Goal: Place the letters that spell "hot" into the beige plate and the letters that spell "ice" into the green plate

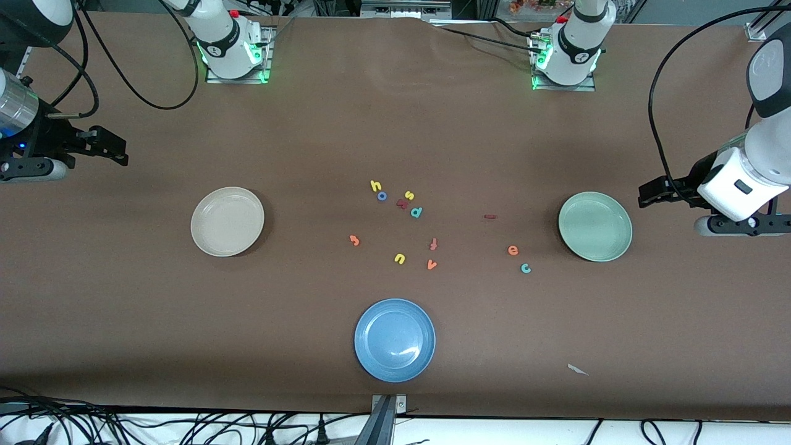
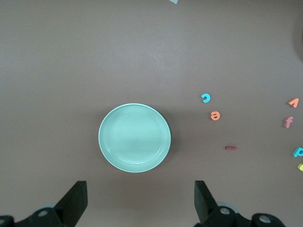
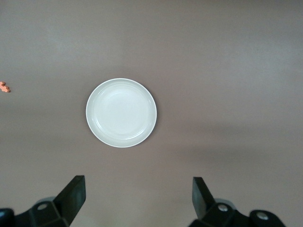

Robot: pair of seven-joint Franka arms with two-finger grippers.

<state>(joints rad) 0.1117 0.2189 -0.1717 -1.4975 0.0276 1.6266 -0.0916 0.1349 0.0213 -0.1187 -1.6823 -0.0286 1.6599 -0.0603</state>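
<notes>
On brown table (image 1: 395, 123), round glossy green plate (image 1: 595, 226), tiny, perhaps foam, letters (image 1: 513, 250)

A brown table (image 1: 395, 123) carries three round plates: the beige plate (image 1: 227, 221) toward the right arm's end, the green plate (image 1: 595, 226) toward the left arm's end, and a blue plate (image 1: 395, 340) nearest the front camera. Small toy letters lie between the beige and green plates: a yellow h (image 1: 375, 185) touching a blue o (image 1: 382, 196), a yellow s (image 1: 409, 195), a teal d (image 1: 416, 212), an orange t (image 1: 355, 240), a yellow u (image 1: 400, 258) and an orange v (image 1: 431, 264). A dark red i (image 1: 489, 217), an orange e (image 1: 513, 250) and a teal c (image 1: 525, 268) lie near the green plate
</notes>
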